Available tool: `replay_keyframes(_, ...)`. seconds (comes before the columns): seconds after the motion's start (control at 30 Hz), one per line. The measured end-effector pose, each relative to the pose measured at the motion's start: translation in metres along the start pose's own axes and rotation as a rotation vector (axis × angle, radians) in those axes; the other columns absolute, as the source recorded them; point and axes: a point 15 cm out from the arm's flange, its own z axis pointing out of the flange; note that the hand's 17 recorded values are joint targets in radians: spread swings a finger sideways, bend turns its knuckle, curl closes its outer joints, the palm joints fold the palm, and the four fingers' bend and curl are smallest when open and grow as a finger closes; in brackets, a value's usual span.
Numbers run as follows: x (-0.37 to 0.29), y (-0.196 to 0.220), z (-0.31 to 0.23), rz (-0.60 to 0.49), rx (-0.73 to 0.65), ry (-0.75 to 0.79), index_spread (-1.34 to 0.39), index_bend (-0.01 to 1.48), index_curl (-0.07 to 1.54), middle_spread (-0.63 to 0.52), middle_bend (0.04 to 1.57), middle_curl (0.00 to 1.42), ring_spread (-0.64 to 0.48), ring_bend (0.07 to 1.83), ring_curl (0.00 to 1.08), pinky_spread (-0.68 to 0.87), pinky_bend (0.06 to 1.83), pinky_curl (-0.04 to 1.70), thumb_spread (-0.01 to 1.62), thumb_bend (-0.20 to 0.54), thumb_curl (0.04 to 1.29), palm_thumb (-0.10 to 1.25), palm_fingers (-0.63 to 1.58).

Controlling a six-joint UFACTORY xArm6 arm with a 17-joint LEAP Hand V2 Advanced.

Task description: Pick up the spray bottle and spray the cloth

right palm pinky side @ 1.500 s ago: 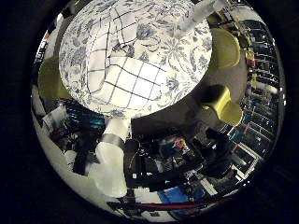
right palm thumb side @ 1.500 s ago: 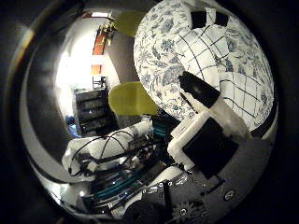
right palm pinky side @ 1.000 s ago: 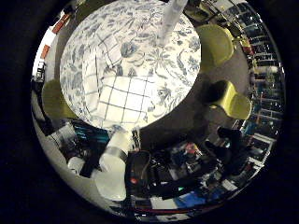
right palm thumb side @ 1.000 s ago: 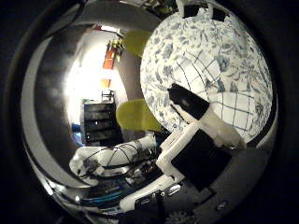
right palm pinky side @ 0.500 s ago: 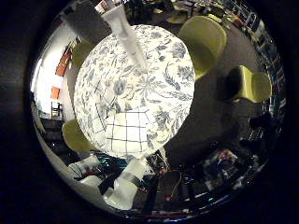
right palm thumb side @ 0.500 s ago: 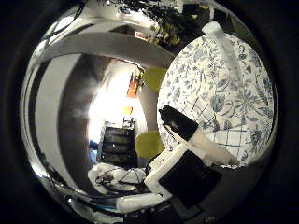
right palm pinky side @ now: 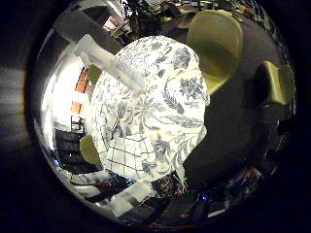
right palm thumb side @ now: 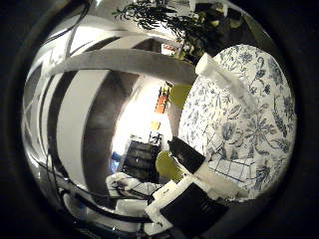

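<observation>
A pale spray bottle [right palm pinky side: 112,63] stands on a round table with a floral tablecloth [right palm pinky side: 170,102]. A white checked cloth [right palm pinky side: 131,155] lies flat on the same table, away from the bottle. The right thumb side palm view also shows the bottle [right palm thumb side: 224,75] and the checked cloth [right palm thumb side: 254,169]. My right hand [right palm thumb side: 194,194] shows as a white and black finger reaching out towards the table, relaxed and around nothing. The hand is well above the table and touches neither bottle nor cloth.
Yellow-green chairs [right palm pinky side: 214,39] [right palm pinky side: 277,83] stand round the table, and another [right palm pinky side: 89,148] stands by the side near the cloth. A dark shelf unit [right palm thumb side: 140,159] stands by a bright doorway. Grey floor surrounds the table.
The whole picture has swung, so the camera has moved: the bottle now sits nearer the middle of both views. Bottle and cloth have kept their places on the table.
</observation>
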Motion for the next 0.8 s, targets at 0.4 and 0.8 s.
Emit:
replay_keyframes(0.4,0.036,-0.024,0.066,-0.024,-0.158,-0.144,-0.25,0.14,0.25,0.15,0.23,0.34,0.21,0.36,0.26,0.36,0.49,0.29,0.94,-0.034,0.31,0.53,0.00)
replay_keyframes(0.8,0.051,-0.049,0.117,-0.054,-0.187,-0.091,-0.26,0.14,0.23,0.15,0.22,0.34,0.21,0.35,0.26,0.35,0.48,0.30,0.92,-0.031,0.31,0.52,-0.01)
